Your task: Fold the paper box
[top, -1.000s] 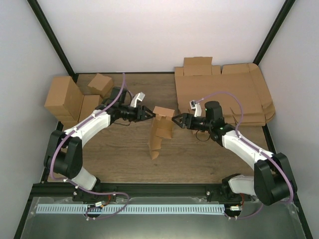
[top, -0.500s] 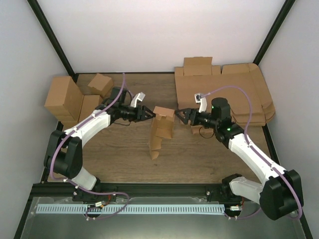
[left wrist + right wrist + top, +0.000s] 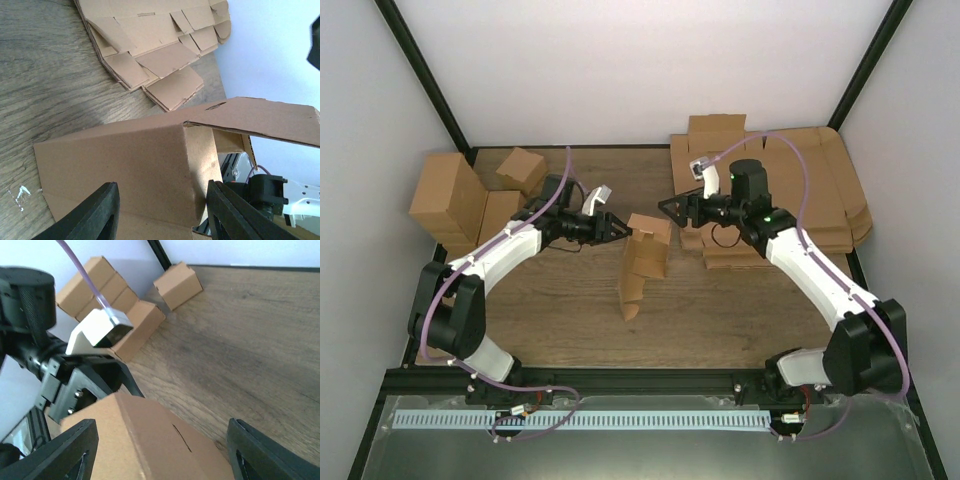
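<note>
The paper box (image 3: 642, 268) is a brown cardboard piece standing on end mid-table, with its top flap (image 3: 651, 226) bent over. My left gripper (image 3: 623, 231) is open against the box's upper left side. In the left wrist view its gripper (image 3: 162, 215) has the box wall (image 3: 125, 165) between its spread fingers (image 3: 95, 215). My right gripper (image 3: 672, 212) is open, just right of and slightly above the top flap. In the right wrist view its gripper (image 3: 165, 455) looks down on the box top (image 3: 150, 440), with the fingers (image 3: 270, 450) wide apart.
A thick pile of flat cardboard sheets (image 3: 800, 190) lies at the back right and also shows in the left wrist view (image 3: 160, 35). Several folded boxes (image 3: 460, 200) stand at the back left, seen in the right wrist view too (image 3: 100, 285). A small box (image 3: 179, 284) sits beside them.
My right arm has risen and swung toward the back, taking its open gripper from beside the box to above the top flap. The left arm and box have not moved.
</note>
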Controlling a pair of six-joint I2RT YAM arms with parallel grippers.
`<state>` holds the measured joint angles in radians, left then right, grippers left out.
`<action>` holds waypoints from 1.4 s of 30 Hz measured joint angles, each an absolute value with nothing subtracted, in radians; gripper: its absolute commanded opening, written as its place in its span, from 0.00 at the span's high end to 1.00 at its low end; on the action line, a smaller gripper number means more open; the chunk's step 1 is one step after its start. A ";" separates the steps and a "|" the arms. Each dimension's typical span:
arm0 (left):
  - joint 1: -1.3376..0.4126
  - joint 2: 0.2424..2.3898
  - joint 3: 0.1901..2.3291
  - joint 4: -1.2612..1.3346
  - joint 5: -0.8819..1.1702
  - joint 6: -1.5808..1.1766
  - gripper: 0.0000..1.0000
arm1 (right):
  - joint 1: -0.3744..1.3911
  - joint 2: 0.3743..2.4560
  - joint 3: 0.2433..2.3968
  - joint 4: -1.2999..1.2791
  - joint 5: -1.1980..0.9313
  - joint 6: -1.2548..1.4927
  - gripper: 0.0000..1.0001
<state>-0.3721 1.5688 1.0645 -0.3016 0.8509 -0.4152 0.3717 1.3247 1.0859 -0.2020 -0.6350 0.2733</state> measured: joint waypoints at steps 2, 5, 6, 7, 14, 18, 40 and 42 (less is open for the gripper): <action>-0.372 1.569 1.065 -0.302 0.851 -0.415 0.50 | 0.384 1.349 1.092 -0.221 -0.638 0.233 0.27; -0.372 1.569 1.065 -0.304 0.851 -0.413 0.50 | 0.402 1.400 1.115 -0.251 -0.648 0.176 0.30; -0.372 1.569 1.065 -0.306 0.851 -0.412 0.50 | 0.409 1.417 1.124 -0.262 -0.652 0.157 0.31; -0.372 1.569 1.065 -0.308 0.851 -0.411 0.50 | 0.414 1.429 1.131 -0.268 -0.656 0.140 0.32; -0.374 1.569 1.065 -0.312 0.851 -0.408 0.50 | 0.461 1.467 1.174 -0.333 -0.644 0.023 0.41; -0.374 1.569 1.065 -0.313 0.851 -0.408 0.50 | 0.477 1.465 1.172 -0.342 -0.624 -0.005 0.47; -0.374 1.569 1.079 -0.339 0.852 -0.385 0.49 | 0.541 1.404 1.108 -0.336 -0.413 -0.041 0.29; -0.374 1.569 1.081 -0.342 0.852 -0.384 0.49 | 0.541 1.402 1.108 -0.336 -0.398 -0.040 0.28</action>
<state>-0.3740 1.5688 1.0805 -0.3424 0.8516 -0.3836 0.5411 1.4021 1.1084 -0.3359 -0.3985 -0.0402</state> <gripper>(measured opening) 0.505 0.706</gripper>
